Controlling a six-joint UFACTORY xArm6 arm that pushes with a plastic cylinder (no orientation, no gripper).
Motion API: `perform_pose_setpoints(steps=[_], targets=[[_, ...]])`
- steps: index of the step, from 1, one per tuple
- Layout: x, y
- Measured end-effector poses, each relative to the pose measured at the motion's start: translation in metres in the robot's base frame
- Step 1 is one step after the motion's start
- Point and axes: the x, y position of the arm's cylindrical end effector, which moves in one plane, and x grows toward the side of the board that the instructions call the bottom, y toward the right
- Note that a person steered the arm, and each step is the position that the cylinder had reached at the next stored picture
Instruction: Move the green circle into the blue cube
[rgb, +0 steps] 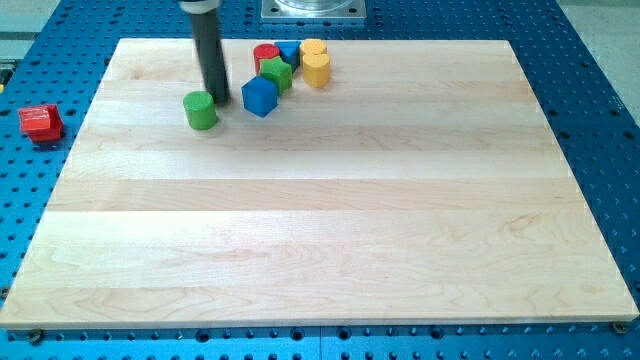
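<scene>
The green circle is a short green cylinder near the board's top left. The blue cube sits a little to its right, with a gap between them. My tip is at the end of the dark rod that comes down from the view's top. It stands just right of and slightly above the green circle, between it and the blue cube, very close to the circle's edge.
A cluster sits above the blue cube: a green block, a red cylinder, a small blue block, and two yellow cylinders. A red block lies off the wooden board at the left.
</scene>
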Motion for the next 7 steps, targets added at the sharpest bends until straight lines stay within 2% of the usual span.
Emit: perform_pose_setpoints(steps=[1, 3, 4, 6, 7], targets=[[0.031, -0.039], [0.049, -0.039], [0.056, -0.011], [0.072, 0.010], [0.053, 0.071]])
